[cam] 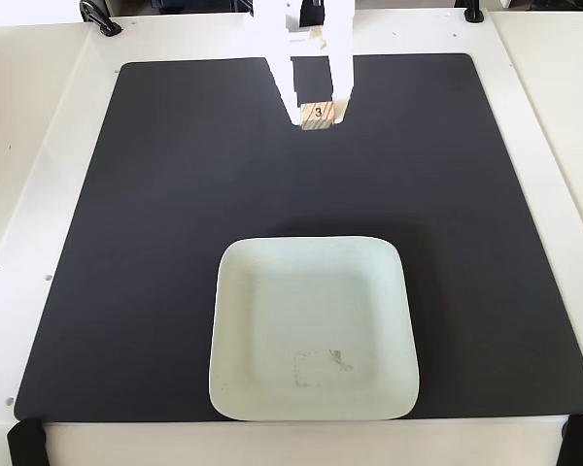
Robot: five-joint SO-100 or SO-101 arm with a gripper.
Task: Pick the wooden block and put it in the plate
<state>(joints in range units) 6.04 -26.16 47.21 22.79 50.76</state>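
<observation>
In the fixed view my white gripper point(317, 112) hangs over the far middle of the black mat, shut on the wooden block point(317, 113). The block's light-tan end faces the camera and shows a "3". It is held off the mat between the two white fingers point(290, 92). The pale mint-white square plate point(243, 320) lies nearer the camera, at the front middle of the mat, with a faint smudge on its surface. The block is well beyond the plate's far rim, roughly in line with its centre.
A black mat point(126, 243) covers most of the white table point(29, 146). Black clamps sit at the table's near corners point(24, 442) and at its far edge point(99, 17).
</observation>
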